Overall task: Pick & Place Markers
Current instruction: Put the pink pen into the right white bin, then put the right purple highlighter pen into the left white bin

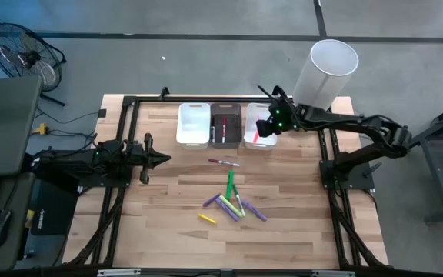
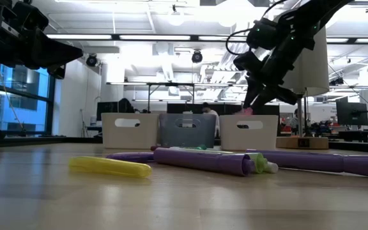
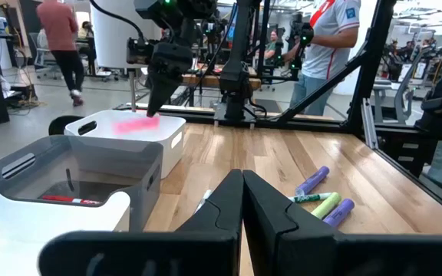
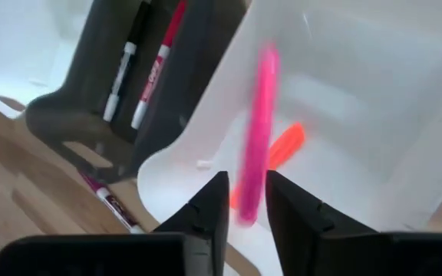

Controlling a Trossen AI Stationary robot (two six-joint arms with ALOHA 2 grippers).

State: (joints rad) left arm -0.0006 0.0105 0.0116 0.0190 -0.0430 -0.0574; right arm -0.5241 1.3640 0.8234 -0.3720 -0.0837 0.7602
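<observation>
Several markers [image 1: 233, 204] lie loose in a heap near the table's front, purple, green and yellow, with one pink-capped pen [image 1: 224, 162] apart, nearer the bins. Nothing is guarding them and nothing is touching them.

Off to the side, the left gripper [image 1: 158, 159] waits over the wood, fingers pressed together on nothing.

Further back stand three bins in a row: the white bin on the left [image 1: 194, 123], the dark bin [image 1: 226, 125] in the middle with a couple of pens inside, and the white bin on the right [image 1: 261, 132], where the action is. The right gripper [image 4: 245, 201] hangs above that last bin, and the pink marker [image 4: 258, 130] is a blurred streak just beyond the fingertips, over an orange marker [image 4: 282, 147] lying on the bin floor. The fingers stand a narrow gap apart; they have let the pink one go.

The risk, as I judge it: if it drops tilted it could strike the bin wall and bounce out onto the table.
</observation>
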